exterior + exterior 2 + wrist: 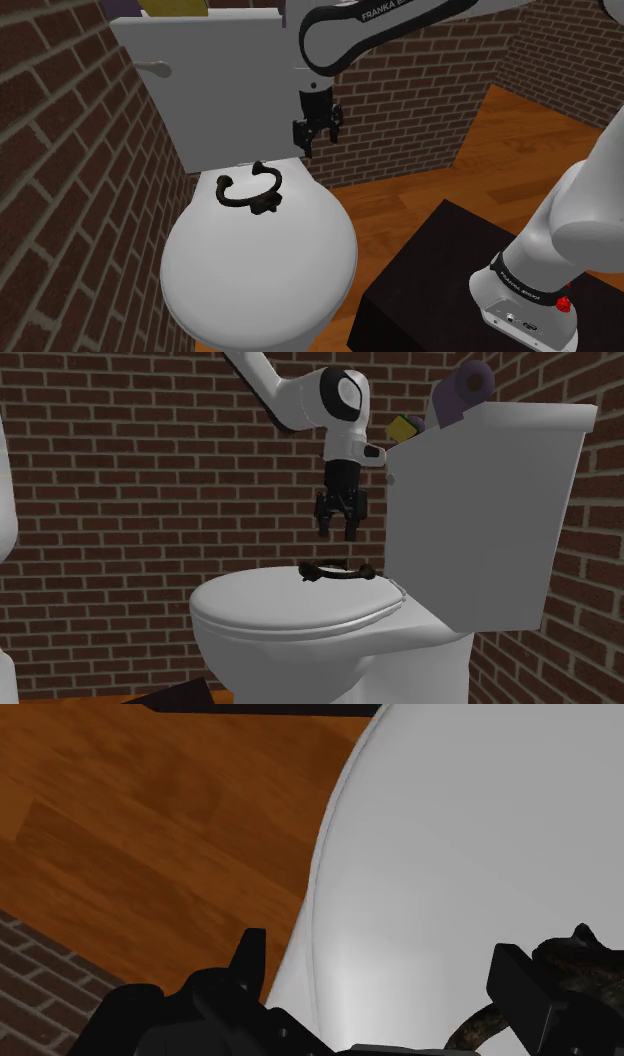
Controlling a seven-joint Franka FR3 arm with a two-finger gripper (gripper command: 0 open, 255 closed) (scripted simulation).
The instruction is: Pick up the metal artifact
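Plainly, the only writing that reads is "FRANKA" in white on the arm's black band at the top of the shoulder view, cut short after one more letter; the small white lettering on the dark band low on the arm near the stand [440,270] is too small to make out. The gripper [317,146] [340,532] [385,984] points down with its fingers [250,966] standing well apart and nothing clasped between them. The metal artifact [262,207] [366,571] [585,966], a dark open ring with knobbed ends, lies flat on the far part of the closed white toilet lid [260,275] [290,607] [480,834], near the foot of the tank [200,95] [480,532]. In the second exterior view the gripper hangs above the artifact with clear air between them; in the shoulder view it sits a little to that view's right of the ring. In the wrist view the artifact lies by one finger, partly hidden behind it and untouched. On top of the tank stand a purple roll [465,390] and a yellow-green sponge [405,427], and a grey flush handle [155,68] sticks out of the tank's front. Brick walls [60,150] close in on the shoulder view's left and far side, and a wood floor [500,160] [150,834] runs around the toilet.
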